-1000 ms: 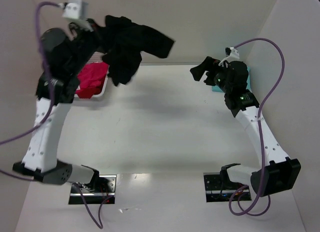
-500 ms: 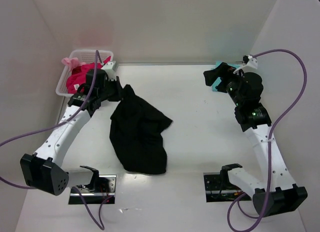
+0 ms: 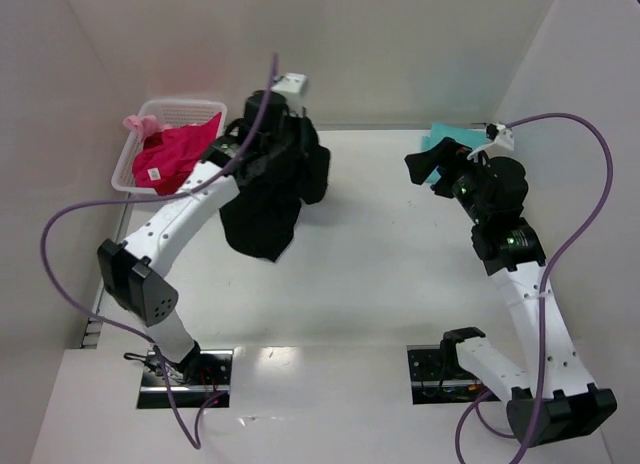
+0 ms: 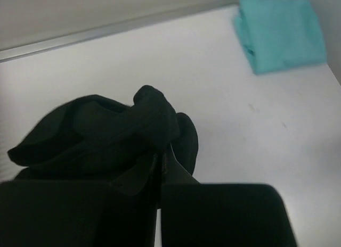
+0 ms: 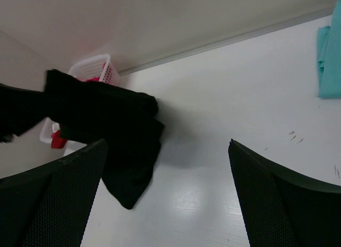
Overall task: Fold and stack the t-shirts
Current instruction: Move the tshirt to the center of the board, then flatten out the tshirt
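Black cloth fills the far left of the table (image 3: 380,284): the black t-shirt (image 3: 268,189) hangs in a bunched clump from my left gripper (image 4: 160,170), which is raised and reaching toward the back wall. In the left wrist view the two fingers are pressed together with a fold of the shirt pinched between them. From that pinch the clump droops toward the near side, so its long axis runs from the fingers down toward the arm bases.

My right gripper (image 3: 425,164) hovers well apart on the right, fingers spread wide with nothing between them. From there the shirt lies off to its left, across bare table. The left arm is the one on the cloth. I judge that the right arm would have to cross that gap to take a second corner before the shirt can be laid out flat.

Behind the right gripper, the folded teal t-shirt (image 4: 279,31) lies at the far right corner. The pink t-shirt (image 3: 170,154) lies crumpled in the white basket (image 3: 185,106) at the far left.

Black fingers against black cloth leave me unable to say which part is pinched, whether collar, sleeve or hem. I also cannot tell whether the lowest fold touches the table. From overhead the right gripper hides part of the teal shirt.
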You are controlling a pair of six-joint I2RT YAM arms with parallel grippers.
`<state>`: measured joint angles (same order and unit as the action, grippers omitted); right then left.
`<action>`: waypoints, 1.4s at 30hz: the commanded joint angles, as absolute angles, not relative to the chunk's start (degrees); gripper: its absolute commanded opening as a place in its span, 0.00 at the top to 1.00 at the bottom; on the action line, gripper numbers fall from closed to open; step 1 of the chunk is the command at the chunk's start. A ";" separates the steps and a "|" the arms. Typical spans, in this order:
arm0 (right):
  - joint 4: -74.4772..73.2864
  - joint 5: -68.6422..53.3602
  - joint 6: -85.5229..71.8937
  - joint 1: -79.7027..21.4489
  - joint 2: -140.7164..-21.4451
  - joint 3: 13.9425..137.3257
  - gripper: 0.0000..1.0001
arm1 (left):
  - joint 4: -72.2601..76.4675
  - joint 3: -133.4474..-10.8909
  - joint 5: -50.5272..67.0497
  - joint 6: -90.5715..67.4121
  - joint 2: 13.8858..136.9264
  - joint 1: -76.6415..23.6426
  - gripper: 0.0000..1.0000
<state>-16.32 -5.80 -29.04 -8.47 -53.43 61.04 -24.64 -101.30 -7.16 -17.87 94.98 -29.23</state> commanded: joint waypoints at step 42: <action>-18.54 -6.59 -33.93 -7.82 -62.67 49.58 0.00 | -7.12 -67.05 2.45 -30.06 101.42 -23.12 0.10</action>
